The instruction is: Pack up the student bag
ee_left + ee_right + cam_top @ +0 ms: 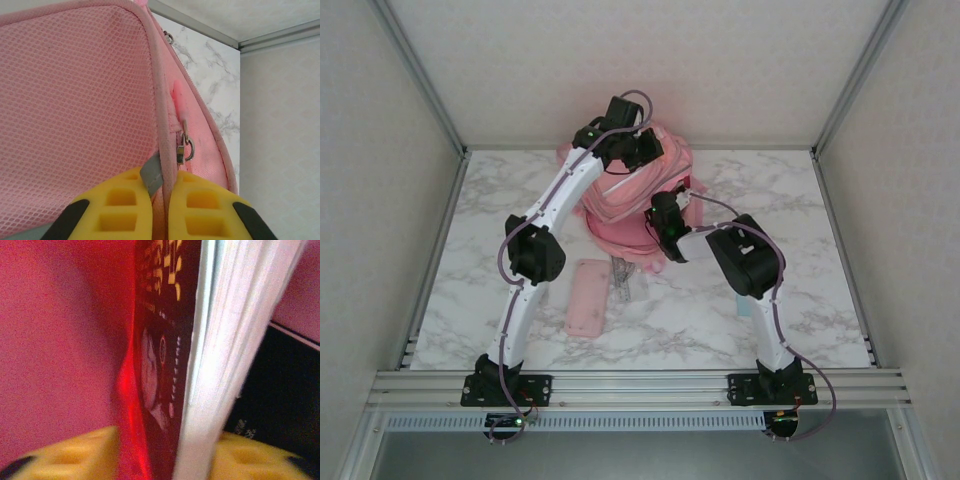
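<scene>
Our left claw (160, 200) is shut on the student bag (75, 100), a large soft pink fabric backpack. Its yellow fingers pinch the piped rim of the opening together with a small grey fabric tab (152, 175), just below a metal zipper pull (185, 145). Our right claw (167, 452) is down inside the bag's pink lining. A thick book with a dark printed cover and a white page block (220, 340) stands upright between its fingers. A thin red-lit gap shows beside the cover, so we cannot tell whether the book is pinched or let go.

The bag sits at the far middle of the marble worktop (800, 300). We judge it light and limp: the mouth would likely sag shut if the rim were dropped. The piped rim or the tab is the firmer place to hold, not the mesh panel. The book looks stiff and heavier, and its smooth cover may slip.

We cannot see how deep the book sits or where the bag's bottom is. A dark thing with pale lettering (280, 405) beside the book is cut off, perhaps another book. From above, both arms cover the opening. Near the bag lie a flat pink pencil case (588, 297) and, just beside it, a pale thin item (623, 280) that we cannot make out.
</scene>
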Action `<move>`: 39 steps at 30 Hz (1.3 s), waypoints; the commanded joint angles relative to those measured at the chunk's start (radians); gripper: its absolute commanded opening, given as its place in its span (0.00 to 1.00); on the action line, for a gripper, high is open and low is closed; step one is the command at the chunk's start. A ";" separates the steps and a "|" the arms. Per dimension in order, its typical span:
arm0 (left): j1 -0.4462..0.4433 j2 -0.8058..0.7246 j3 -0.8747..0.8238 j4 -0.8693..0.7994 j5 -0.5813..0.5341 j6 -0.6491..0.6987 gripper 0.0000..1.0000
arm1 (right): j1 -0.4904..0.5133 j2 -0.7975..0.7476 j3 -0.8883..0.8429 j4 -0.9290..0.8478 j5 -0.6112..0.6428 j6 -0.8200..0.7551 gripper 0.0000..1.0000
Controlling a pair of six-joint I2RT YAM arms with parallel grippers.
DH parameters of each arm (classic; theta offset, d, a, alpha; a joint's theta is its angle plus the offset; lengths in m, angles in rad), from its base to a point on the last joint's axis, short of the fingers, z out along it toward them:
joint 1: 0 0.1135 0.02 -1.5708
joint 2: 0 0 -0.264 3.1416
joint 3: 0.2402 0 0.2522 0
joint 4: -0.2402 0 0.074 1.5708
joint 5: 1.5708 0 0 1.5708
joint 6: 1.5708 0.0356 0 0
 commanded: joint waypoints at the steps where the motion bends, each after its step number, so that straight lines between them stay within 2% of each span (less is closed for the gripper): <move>1: -0.004 -0.034 0.009 0.166 0.059 -0.027 0.00 | 0.007 -0.175 -0.089 -0.215 0.006 0.128 0.71; 3: -0.001 -0.027 0.009 0.177 0.062 -0.034 0.00 | -0.001 -0.268 -0.136 -0.362 -0.012 0.163 0.87; 6: 0.003 -0.015 0.006 0.190 0.058 -0.038 0.00 | -0.002 -0.396 -0.225 -0.454 -0.032 0.155 0.99; 12: 0.003 0.013 0.002 0.197 0.056 -0.043 0.00 | -0.014 -0.622 -0.301 -0.701 -0.098 -0.021 0.99; 15: 0.002 0.017 -0.020 0.203 0.057 -0.044 0.00 | -0.025 -0.734 -0.357 -0.765 -0.108 -0.117 0.99; 21: -0.011 -0.002 -0.083 0.224 0.056 -0.032 0.00 | -0.039 -0.892 -0.302 -1.116 -0.033 -0.400 0.99; 24: -0.017 -0.014 -0.115 0.248 0.068 -0.040 0.00 | -0.066 -0.940 -0.303 -1.171 -0.068 -0.517 0.99; 25: -0.017 -0.016 -0.118 0.249 0.073 -0.040 0.06 | -0.076 -0.949 -0.307 -1.178 -0.089 -0.546 0.99; 26: -0.017 -0.020 -0.119 0.245 0.078 -0.040 0.18 | -0.087 -0.957 -0.310 -1.188 -0.120 -0.574 0.99; 27: -0.017 -0.027 -0.120 0.235 0.084 -0.033 0.34 | -0.096 -0.961 -0.315 -1.196 -0.151 -0.595 0.99; 31: -0.014 -0.111 -0.190 0.192 0.080 0.037 0.72 | -0.107 -0.956 -0.334 -1.201 -0.248 -0.641 0.99; 33: -0.003 -0.193 -0.303 0.219 0.069 0.064 0.80 | -0.107 -0.949 -0.345 -1.191 -0.291 -0.643 0.99; 39: 0.092 -0.458 -0.724 0.353 -0.010 0.097 0.82 | -0.099 -0.922 -0.378 -1.102 -0.409 -0.610 0.98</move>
